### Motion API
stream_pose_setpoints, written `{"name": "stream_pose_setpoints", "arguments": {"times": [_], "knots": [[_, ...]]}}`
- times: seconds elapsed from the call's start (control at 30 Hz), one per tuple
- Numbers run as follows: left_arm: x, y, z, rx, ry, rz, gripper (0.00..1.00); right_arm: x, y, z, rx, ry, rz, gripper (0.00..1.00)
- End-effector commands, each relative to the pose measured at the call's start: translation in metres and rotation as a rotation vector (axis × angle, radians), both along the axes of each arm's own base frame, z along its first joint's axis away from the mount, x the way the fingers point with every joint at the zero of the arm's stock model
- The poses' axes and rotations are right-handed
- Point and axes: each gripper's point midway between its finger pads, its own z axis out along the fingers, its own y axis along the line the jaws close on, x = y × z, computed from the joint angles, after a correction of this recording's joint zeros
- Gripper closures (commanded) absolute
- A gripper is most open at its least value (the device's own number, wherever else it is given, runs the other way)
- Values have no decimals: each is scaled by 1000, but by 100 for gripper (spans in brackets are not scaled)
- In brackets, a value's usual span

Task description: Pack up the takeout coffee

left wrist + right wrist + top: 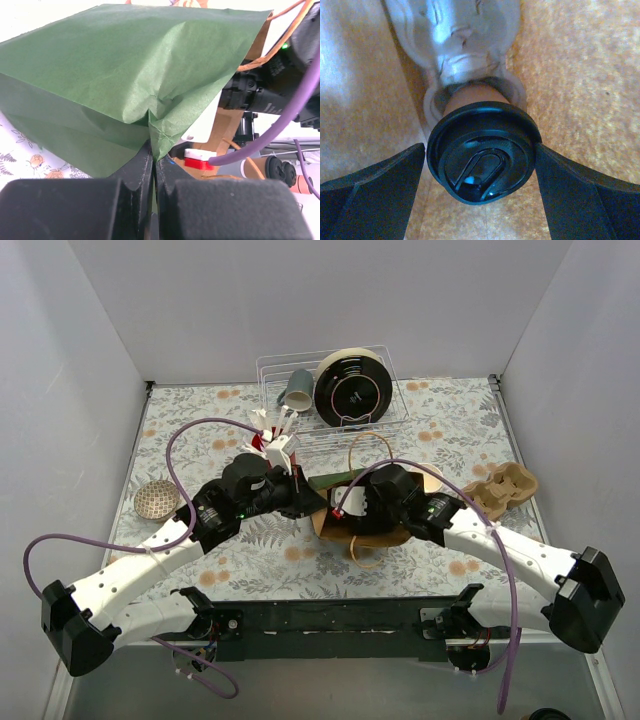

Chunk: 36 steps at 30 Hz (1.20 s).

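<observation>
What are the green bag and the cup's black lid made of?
Bag: looks like thin paper, matte green outside, brown inside; it creases sharply where pinched. Lid: probably moulded plastic, glossy black, with highlights and a formed sip tab.

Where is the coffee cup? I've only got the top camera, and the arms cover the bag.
Observer: The right wrist camera shows the coffee cup, black lid on, inside the paper bag, between the right gripper's fingers.
Operator: Is it gripped?
Observer: Cannot tell. The fingers stand wide, right at the lid's rim on both sides.
Operator: And the left gripper?
Observer: The left gripper is shut on a fold of the bag's green paper.
</observation>
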Motion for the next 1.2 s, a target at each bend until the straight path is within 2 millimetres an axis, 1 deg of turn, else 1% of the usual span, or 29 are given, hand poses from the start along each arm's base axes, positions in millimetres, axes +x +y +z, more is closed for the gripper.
{"name": "stream_pose_setpoints", "arguments": {"times": [0.0,0.1,0.47,0.9,1.17], "knots": [[-14,-1,4,-22,37,-37,100,1,6,34,104,-20,-21,3],[-14,-2,2,-19,46,-40,100,0,4,38,113,-23,-32,3],[-15,-2,4,-13,47,-44,100,0,-1,53,116,-28,-58,2],[-14,-3,5,-7,43,-53,100,-2,4,66,137,-20,-36,2],[-15,-3,5,-7,44,-55,100,0,7,74,158,-30,-38,2]]}}
